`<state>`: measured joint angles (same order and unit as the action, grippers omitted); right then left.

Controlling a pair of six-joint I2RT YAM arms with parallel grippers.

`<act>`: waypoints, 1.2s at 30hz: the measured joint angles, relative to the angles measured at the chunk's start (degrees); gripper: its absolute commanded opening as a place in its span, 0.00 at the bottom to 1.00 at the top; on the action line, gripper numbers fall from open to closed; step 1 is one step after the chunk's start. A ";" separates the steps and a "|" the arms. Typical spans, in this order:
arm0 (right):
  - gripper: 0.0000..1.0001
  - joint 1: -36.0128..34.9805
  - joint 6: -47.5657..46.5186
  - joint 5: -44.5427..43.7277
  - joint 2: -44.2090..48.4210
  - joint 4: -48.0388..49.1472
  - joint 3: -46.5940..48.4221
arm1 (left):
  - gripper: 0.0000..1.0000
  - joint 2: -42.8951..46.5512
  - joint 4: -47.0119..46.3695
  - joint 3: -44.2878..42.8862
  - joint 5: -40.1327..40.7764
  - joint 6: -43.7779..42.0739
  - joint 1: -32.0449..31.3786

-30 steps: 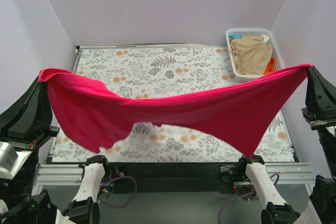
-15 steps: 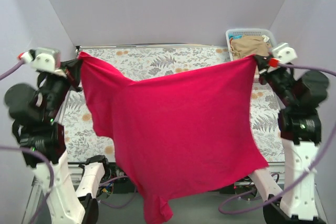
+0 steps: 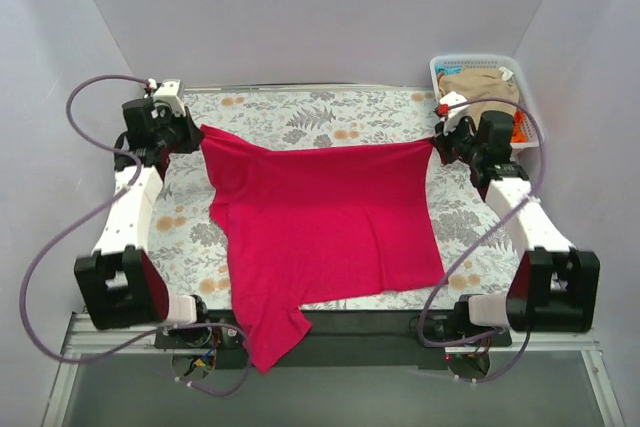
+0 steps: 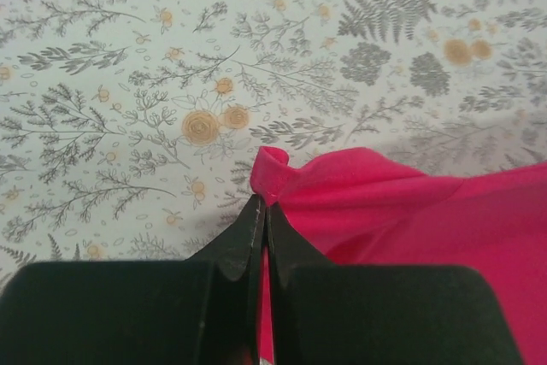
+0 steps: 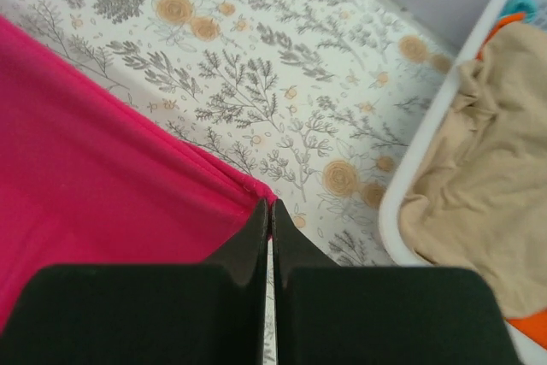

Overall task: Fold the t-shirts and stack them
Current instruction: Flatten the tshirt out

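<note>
While the pink shirt (image 3: pixel 320 217) is still being lowered onto the table, its near part and one sleeve hang off the near edge. The far edge is pulled straight between the arms. The basket (image 3: pixel 470 59) at the far right corner holds the tan shirt (image 3: pixel 480 102).

Left gripper (image 4: pixel 263 211) is clamped on the shirt's far-left corner and right gripper (image 5: pixel 269 211) is pinched on the far-right corner. Both are still raised above the table.

Step looks like lay-out before the first fold, with no fold made yet. Next move probably calls for letting go, regripping one side edge and carrying it to the middle. Drag the overhang onto the table first, else the fold likely goes crooked.
</note>
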<state>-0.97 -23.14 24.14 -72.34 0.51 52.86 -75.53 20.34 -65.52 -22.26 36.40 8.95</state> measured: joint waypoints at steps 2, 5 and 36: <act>0.01 -0.79 -0.33 -0.37 -6.71 1.95 1.42 | 0.00 -7.17 -2.91 -1.29 1.33 0.00 -0.63; 0.01 -1.81 -0.72 -1.53 -16.48 3.32 5.62 | 0.00 -18.97 -5.73 -6.47 3.61 -0.02 -1.20; 0.42 -8.55 -3.43 -3.13 -19.82 -31.95 22.34 | 0.25 -17.94 20.52 -9.03 9.60 0.39 0.66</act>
<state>-9.52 -26.57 21.02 -92.16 -31.44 75.20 -93.47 40.86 -74.54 -12.67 36.80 9.61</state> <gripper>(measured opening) 0.461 0.297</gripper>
